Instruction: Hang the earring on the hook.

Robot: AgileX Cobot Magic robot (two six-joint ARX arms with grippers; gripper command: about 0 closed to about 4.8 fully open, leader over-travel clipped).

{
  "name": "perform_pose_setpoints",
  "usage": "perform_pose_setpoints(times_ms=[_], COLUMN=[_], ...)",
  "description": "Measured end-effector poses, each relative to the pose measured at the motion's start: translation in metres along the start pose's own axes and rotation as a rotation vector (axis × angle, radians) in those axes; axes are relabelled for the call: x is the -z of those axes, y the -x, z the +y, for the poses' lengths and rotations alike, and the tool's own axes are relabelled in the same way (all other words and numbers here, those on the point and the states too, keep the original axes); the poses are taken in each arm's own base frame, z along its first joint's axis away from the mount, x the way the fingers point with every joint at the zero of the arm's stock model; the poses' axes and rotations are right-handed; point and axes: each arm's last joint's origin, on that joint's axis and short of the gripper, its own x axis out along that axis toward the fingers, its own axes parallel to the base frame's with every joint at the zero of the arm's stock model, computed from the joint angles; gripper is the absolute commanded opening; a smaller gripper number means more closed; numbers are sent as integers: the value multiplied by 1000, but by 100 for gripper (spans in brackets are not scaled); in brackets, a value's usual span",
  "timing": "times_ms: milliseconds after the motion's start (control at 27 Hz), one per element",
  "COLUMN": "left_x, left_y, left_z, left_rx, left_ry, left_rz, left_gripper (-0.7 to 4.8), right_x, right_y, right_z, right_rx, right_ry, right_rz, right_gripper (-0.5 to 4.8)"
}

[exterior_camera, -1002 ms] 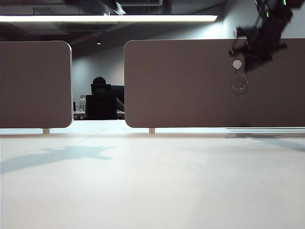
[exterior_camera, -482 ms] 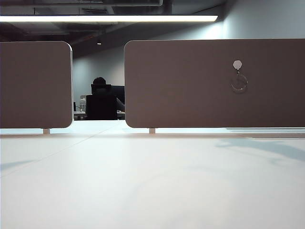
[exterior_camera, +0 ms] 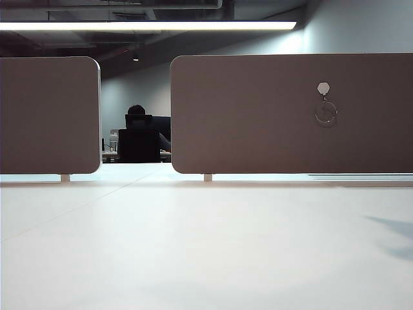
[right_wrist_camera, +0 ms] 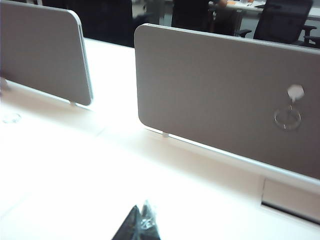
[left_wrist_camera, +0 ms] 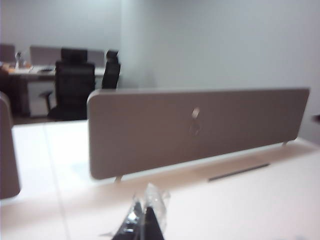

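Office worktop (exterior_camera: 206, 245), grey divider panel (exterior_camera: 258, 116) at back | earring (exterior_camera: 326, 113) hangs on hook (exterior_camera: 323, 88) high on that panel | left end effector (left_wrist_camera: 145, 220) and right end effector (right_wrist_camera: 142, 225) both closed, empty, well short of panel | you appear finished; next, just rest the arms.

A white bench (exterior_camera: 193, 245) fills the lower half of the exterior view, with two grey divider panels (exterior_camera: 290, 113) standing on small feet along its far edge. Through the gap between them, a dark office chair (exterior_camera: 137, 143) and a seated person show before a pale wall, and a long ceiling light strip (exterior_camera: 148, 26) glows across the top.
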Motion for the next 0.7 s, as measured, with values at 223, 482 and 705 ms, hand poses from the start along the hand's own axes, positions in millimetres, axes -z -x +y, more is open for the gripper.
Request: perform_pose_setpoints(times_ms=[223, 482, 705], left_x=[42, 107, 150], left_y=[-1, -34, -52], left_z=[4, 6, 8], left_rx=[-70, -30, -18], left_ry=[19, 94, 116], left_rz=[56, 175, 180], left_gripper=[-5, -5, -5], right_x=[82, 162, 200], right_y=[29, 43, 33], right_z=[11, 19, 20], right_rx=[-16, -72, -106], right_ry=[-55, -66, -111], right_rz=[-30, -145, -75], right_gripper=[-7, -7, -7])
